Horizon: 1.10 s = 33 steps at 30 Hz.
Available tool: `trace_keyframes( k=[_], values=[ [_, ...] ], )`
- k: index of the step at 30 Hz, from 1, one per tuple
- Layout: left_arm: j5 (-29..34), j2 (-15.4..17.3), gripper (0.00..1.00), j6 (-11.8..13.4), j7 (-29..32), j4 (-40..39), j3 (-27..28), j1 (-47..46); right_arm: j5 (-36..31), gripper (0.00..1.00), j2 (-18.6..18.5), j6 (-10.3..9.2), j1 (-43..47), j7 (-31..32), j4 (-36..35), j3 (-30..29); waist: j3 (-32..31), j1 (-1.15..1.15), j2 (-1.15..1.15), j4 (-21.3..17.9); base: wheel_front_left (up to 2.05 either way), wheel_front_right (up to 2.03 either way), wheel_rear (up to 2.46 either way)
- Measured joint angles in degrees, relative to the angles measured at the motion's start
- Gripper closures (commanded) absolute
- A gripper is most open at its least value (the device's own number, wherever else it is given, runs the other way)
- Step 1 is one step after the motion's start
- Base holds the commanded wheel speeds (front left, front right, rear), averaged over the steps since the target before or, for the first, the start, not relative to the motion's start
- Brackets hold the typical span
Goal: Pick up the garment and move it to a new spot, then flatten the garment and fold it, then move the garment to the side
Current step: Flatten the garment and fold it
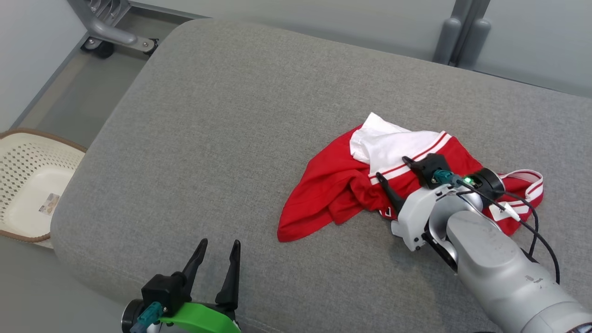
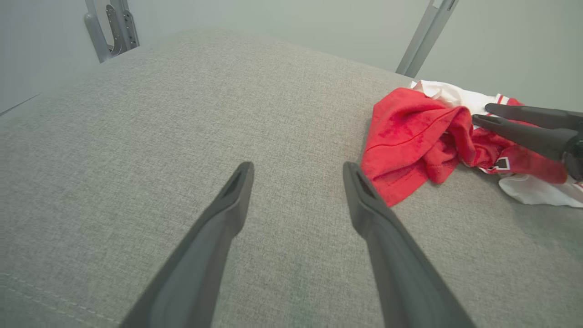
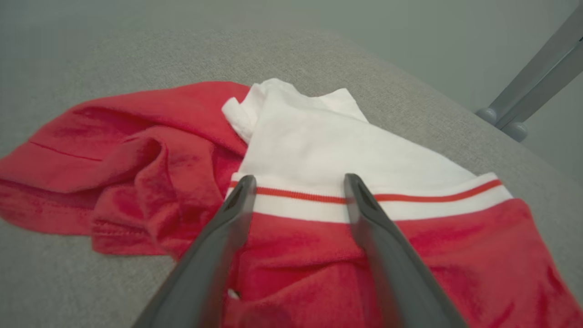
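Clearly my right gripper, spread and empty, hangs over the garment toward the bench's right edge; my left gripper, also spread, sits well apart.

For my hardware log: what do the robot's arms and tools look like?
Both have long, dark, tapered fingers. Left tool: bright green bracket. Right tool: pale grey forearm, green light, teal connector, black cable.

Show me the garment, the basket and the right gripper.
garment (image 1: 323,185): head view, red crumpled part.
basket (image 1: 27,157): head view, perforated side wall.
right gripper (image 1: 392,167): head view, midway between its fingertips.
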Motion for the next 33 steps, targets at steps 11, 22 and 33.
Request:
trace_keyframes(
  k=[11, 22, 33],
  values=[
    [-0.88, -0.01, 0.00, 0.00, 0.00, -0.73, -1.10, -1.27, 4.59, 1.00, -3.10, 0.00, -5.96, -1.45, 4.19, 1.02, 2.38, 0.00, 0.00, 0.85, 0.00, 0.00, 0.00],
    [-2.59, -0.02, 0.00, 0.00, 0.01, -1.56, -8.40, -4.81, -5.46, 1.00, -13.10, 0.00, -18.07, -2.15, 1.71, -15.40, 5.71, 0.00, 0.00, 2.72, 0.00, 0.00, 0.00],
    [-4.28, -0.07, 0.00, 0.75, 0.00, -2.33, -12.68, -5.08, -20.38, 0.00, -15.04, 0.00, -25.18, -1.89, 12.15, -32.81, 9.43, 0.00, 0.00, 8.86, 0.00, 0.00, 0.00]
  ],
)
